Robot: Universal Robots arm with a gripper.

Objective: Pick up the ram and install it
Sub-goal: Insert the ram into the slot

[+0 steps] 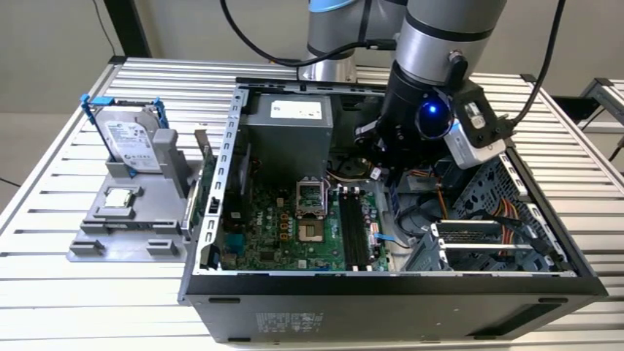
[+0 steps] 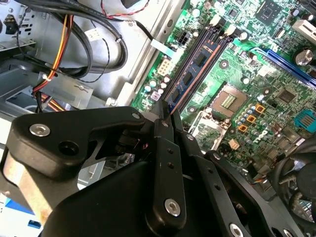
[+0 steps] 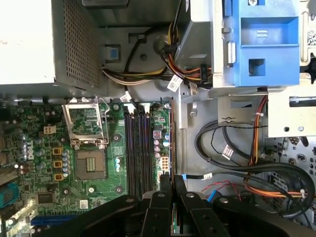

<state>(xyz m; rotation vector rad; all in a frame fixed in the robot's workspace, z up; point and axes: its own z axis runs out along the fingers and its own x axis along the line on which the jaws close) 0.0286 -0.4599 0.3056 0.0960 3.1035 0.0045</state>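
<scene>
Slatted metal table [image 1: 49,292] across the whole exterior view. An open black computer case [image 1: 390,307] lies on it and takes up the centre and right of the frame.

Grey arm [image 1: 449,44] comes down from top centre, and its dark wrist end reaches into the case just right of centre.

Inside the case: a grey power supply box [image 1: 288,139] at upper centre, with the green motherboard [image 1: 283,234] below it. Long black slots [image 1: 356,227] run along the board's right side in the exterior view.

Left of the case, a silver hard drive [image 1: 131,139] with blue rails stands upright on a grey fixture [image 1: 127,234].

Black gripper [image 2: 168,116] [image 3: 172,180] appears in both wrist views. The jaws are drawn in narrow and pinch the ram [image 2: 193,74] [image 3: 172,138] near its middle.

Ram: a thin, long stick. In the second wrist view it shows a row of dark blue chips and a coppery edge. In the first wrist view it is edge-on, little more than a thin line.

It reaches out from the fingertips over the motherboard, running the same way as the slots [image 3: 138,148] and close beside them. Cannot tell whether it touches a slot.
</scene>
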